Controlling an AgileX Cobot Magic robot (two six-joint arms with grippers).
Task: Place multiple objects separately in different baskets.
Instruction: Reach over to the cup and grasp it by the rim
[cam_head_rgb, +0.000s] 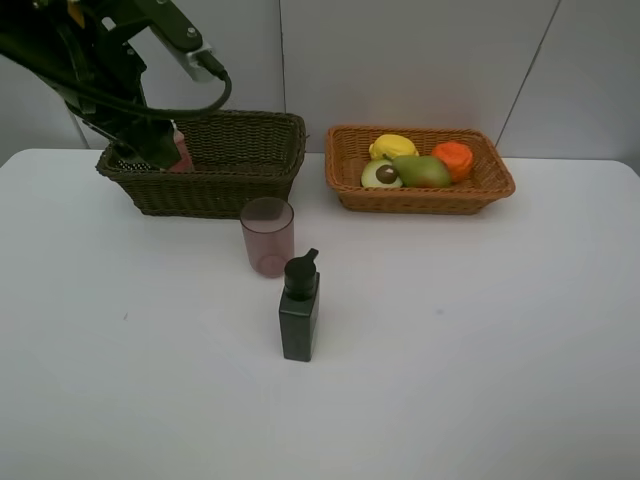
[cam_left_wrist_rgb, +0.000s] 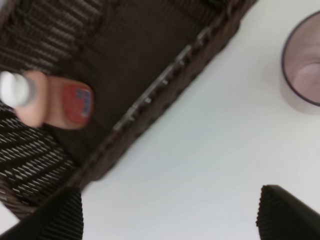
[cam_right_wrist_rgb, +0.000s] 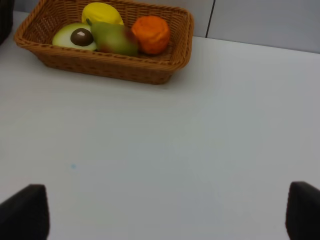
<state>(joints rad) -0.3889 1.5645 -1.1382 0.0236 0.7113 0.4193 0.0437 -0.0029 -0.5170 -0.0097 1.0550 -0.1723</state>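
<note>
Peach-pink bottle (cam_left_wrist_rgb: 65, 105) rests released in the dark basket (cam_head_rgb: 215, 190), far left, sorted apart from 4 fruits (cam_head_rgb: 425, 170) in the tan basket (cam_head_rgb: 420, 197), far right; left gripper (cam_left_wrist_rgb: 170, 215) and right gripper (cam_right_wrist_rgb: 160, 215) both spread, empty.

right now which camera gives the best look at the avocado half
The right wrist view: the avocado half sits large and clear in the orange-tan basket, pit showing. The exterior high view shows it smaller, beside the pear. The left wrist view misses it.
</note>
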